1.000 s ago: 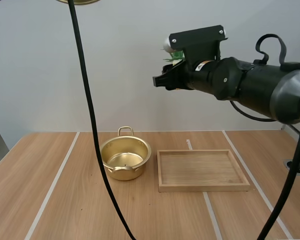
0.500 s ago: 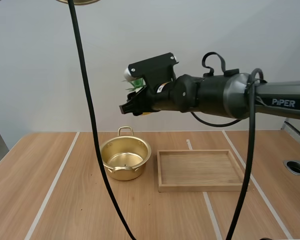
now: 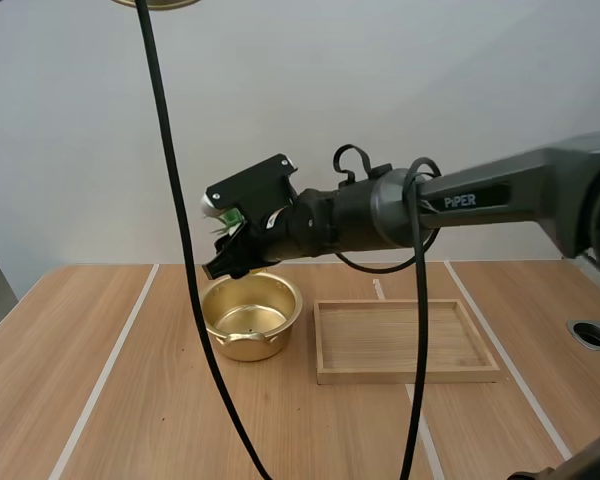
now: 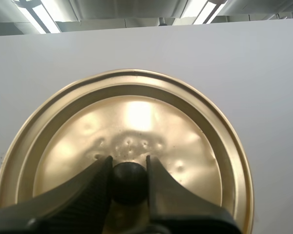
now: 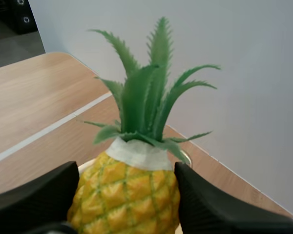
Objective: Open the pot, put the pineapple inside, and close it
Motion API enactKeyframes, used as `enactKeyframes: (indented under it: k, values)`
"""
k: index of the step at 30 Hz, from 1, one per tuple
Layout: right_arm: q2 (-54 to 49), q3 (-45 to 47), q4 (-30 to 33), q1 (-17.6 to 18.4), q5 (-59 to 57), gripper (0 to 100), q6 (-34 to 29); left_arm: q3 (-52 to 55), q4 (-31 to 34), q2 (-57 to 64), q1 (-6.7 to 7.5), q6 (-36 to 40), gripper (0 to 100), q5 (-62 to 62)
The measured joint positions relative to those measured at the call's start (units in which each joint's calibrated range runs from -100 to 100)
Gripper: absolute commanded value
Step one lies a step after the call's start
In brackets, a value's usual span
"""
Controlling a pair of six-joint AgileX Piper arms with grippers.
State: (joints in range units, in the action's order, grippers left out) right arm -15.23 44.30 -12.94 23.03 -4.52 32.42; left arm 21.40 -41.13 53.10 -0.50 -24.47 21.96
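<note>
Right gripper (image 3: 218, 268): the fingers are clamping the pineapple (image 5: 129, 195) by its yellow body. One black finger (image 5: 39, 197) is pressing on each flank, and the fruit is filling the whole gap between them. The green crown is pointing out past the fingertips, away from the wrist, with a white band sitting where the crown meets the body. The arm is reaching in from the right, and the gripper is hanging just above the pot (image 3: 242, 345), over its back rim and not touching it.

The pot is standing open directly beneath the fingertips, with nothing lying inside. The tray (image 3: 405, 345) is lying just beside the pot, back under the arm on the wrist side of the gripper. Both are resting on the table (image 3: 90, 400).

Left gripper (image 4: 129, 168): the fingers are pinching the black knob (image 4: 129, 183) of the lid (image 4: 136, 117). The gap is narrow and the knob is filling it. The lid's gold top face is turning toward the wrist, its disc spreading well beyond the fingertips. From the high view, this gripper is holding the lid far above the table, well apart from the pot and the right gripper.
</note>
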Motion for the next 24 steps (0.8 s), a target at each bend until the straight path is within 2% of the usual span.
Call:
enactKeyframes:
  k: [14,24]
  values:
    - [10.84,0.00,0.00,1.21,0.00,0,0.09,0.00,0.00,0.00,0.00,0.00,0,0.00]
    - [13.27,0.00,0.00,1.21,1.46,0,0.09,0.00,0.00,0.00,0.00,0.00,0,0.00]
